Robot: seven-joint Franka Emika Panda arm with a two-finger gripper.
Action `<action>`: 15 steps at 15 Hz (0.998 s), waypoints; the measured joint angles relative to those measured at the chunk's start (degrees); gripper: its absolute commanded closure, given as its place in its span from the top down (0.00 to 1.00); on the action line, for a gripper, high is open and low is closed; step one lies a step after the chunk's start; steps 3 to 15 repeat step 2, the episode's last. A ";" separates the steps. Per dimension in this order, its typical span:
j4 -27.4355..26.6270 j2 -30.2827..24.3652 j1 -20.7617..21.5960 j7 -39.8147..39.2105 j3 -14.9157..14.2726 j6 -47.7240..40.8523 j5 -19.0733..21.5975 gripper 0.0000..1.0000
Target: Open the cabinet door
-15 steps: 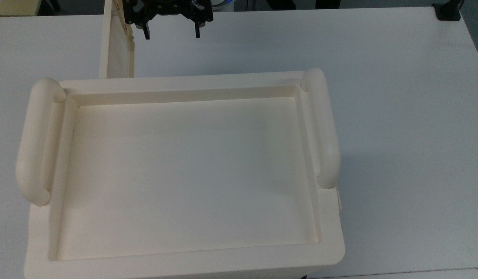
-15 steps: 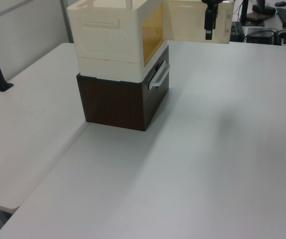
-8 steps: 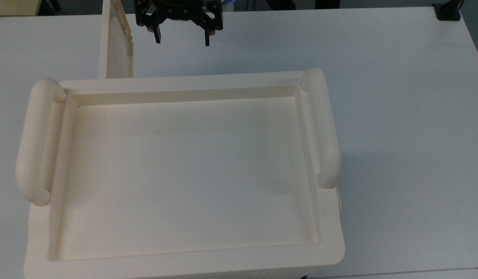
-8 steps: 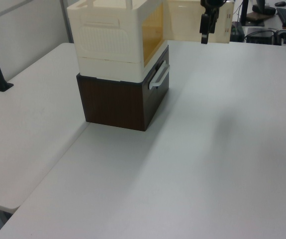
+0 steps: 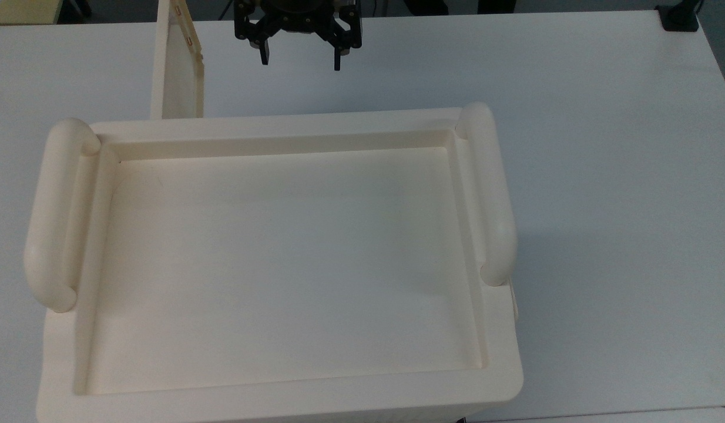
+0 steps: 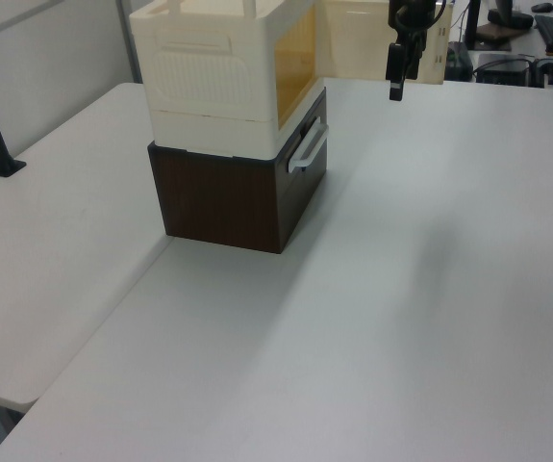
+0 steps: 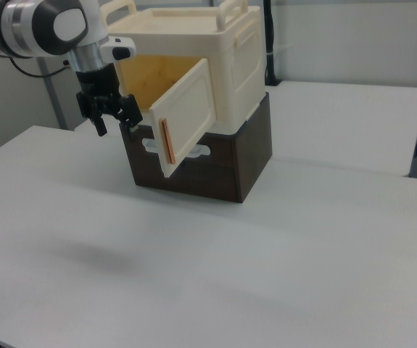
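Cabinet (image 5: 280, 258), one: cream box with a recessed top and two rounded tubular side handles, nearest the lens in the top view. In the right view it stands on one dark brown drawer unit (image 7: 215, 163), which carries one pale bar handle in the left view.

Cabinet door (image 5: 177, 70), one: swung out roughly square to the cabinet's front, hinged at the top view's left corner; the amber-lit interior is exposed in the left and right views. A row of small metal fittings runs along its free edge. The door's position is the same as a second ago.

Gripper (image 5: 301, 59), one: black, two fingers spread apart and holding nothing, hanging in the air beyond the cabinet's front. Over the last second it has moved toward the top view's right, away from the door's free edge, from just beside the fittings to clear of them. Judgement: the door has been let go and the arm is backing off, so the opening looks essentially done. Whether the door sits at its full swing is hard to judge from these angles.

Table (image 5: 603, 147), white: appears to be two joined tops, by the seam in the left view.
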 measured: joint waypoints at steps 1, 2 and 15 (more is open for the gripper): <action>-0.12 0.00 0.00 0.00 -0.02 0.00 0.00 1.00; -0.22 0.00 0.00 0.00 -0.02 -0.06 0.00 1.00; -0.22 0.00 0.00 0.00 -0.02 -0.06 0.00 1.00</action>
